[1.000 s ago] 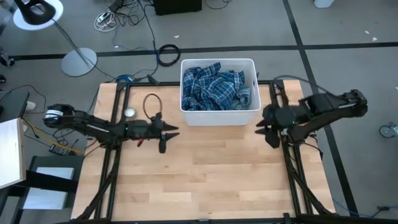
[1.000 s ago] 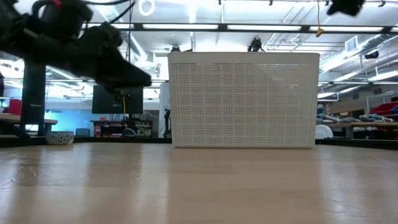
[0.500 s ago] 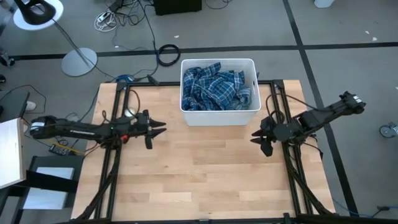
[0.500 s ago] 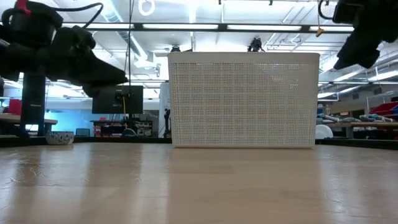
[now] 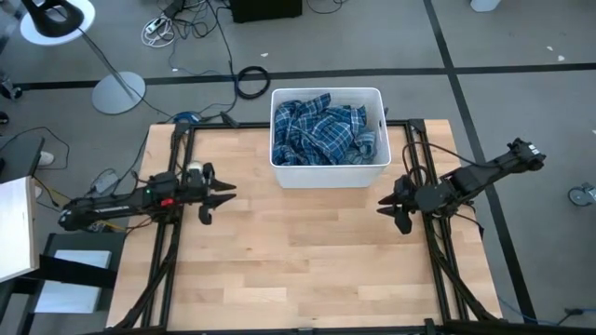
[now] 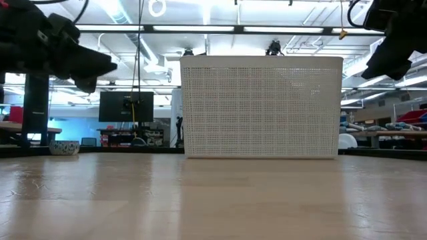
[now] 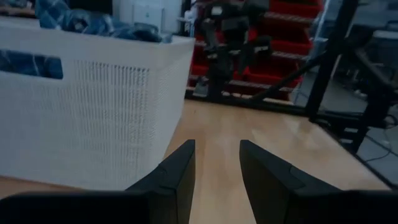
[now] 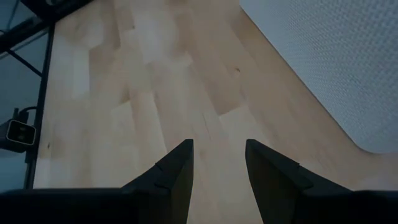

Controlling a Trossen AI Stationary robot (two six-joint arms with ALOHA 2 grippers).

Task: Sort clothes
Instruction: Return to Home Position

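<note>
The left hand point(image 5: 222, 197) hovers over the pale wooden bench point(image 5: 307, 261), its 2 dark fingers point(image 7: 177, 174) parted a little with nothing between them. Facing it, well apart, the right hand point(image 5: 389, 209) hangs likewise (slightly parted, holding nothing). Between the 2 hands and farther back stands the white perforated rectangular plastic bin point(image 5: 326, 175), near both but touching neither. The blue-and-white plaid fabric shirts point(image 5: 321, 130) lie crumpled inside it, heaped to its rim.

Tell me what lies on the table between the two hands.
Nothing: only bare wooden tabletop separates the left hand from the right hand, as the high view shows.
</note>
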